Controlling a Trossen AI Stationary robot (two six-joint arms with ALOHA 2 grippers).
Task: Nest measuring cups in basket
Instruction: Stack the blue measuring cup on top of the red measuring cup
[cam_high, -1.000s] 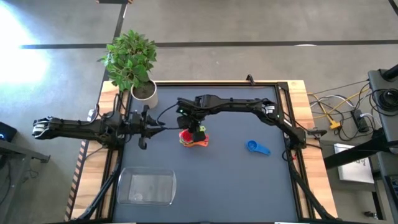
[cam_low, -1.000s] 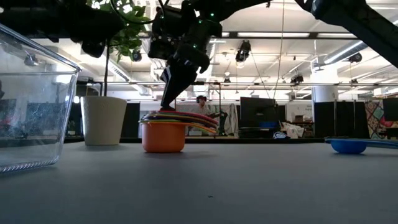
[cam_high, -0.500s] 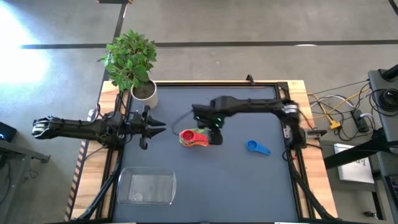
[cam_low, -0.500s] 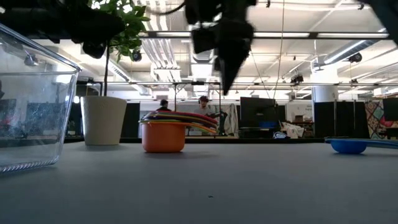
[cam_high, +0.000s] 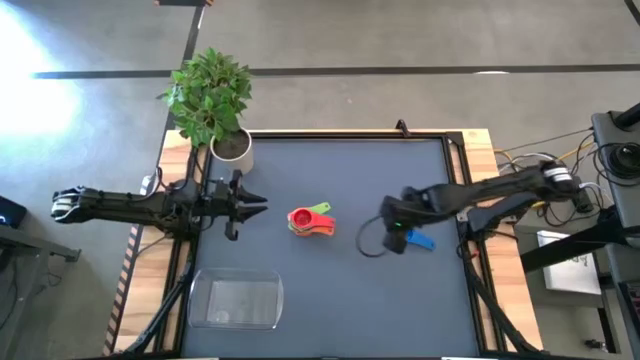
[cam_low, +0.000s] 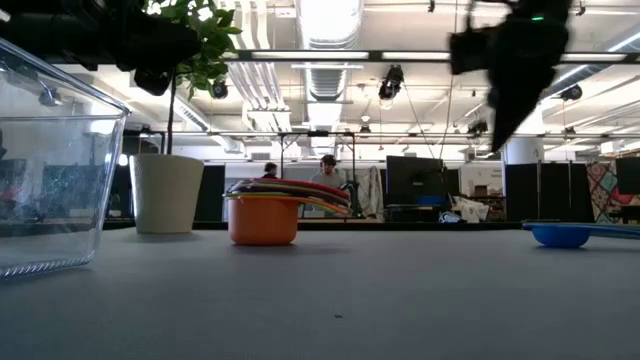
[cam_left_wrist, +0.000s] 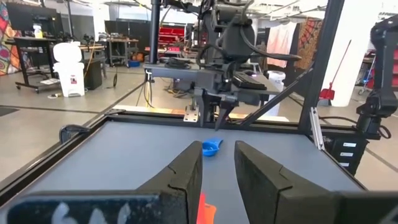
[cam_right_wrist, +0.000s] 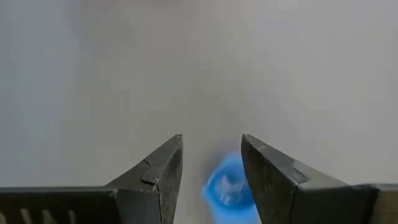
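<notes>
Basket (cam_high: 236, 301) nearest, empty, by tabletop (cam_high: 350, 290) front edge. Beyond it: one nested cup stack (cam_high: 311, 221); low view shows orange cup (cam_low: 263, 219) at bottom. One blue cup (cam_high: 413, 238) apart. Right tool (cam_high: 392, 240) spread, empty, above blue cup. Left tool (cam_high: 257, 206) slightly apart, empty, beside stack.

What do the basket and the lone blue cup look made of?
The basket looks like clear, glossy plastic: the table shows through its walls. The blue cup seems opaque moulded plastic, evenly coloured with a smooth, faintly shiny surface, though its finish is hard to judge.

Bare table (cam_high: 340, 290) beside basket (cam_high: 236, 300)
</notes>
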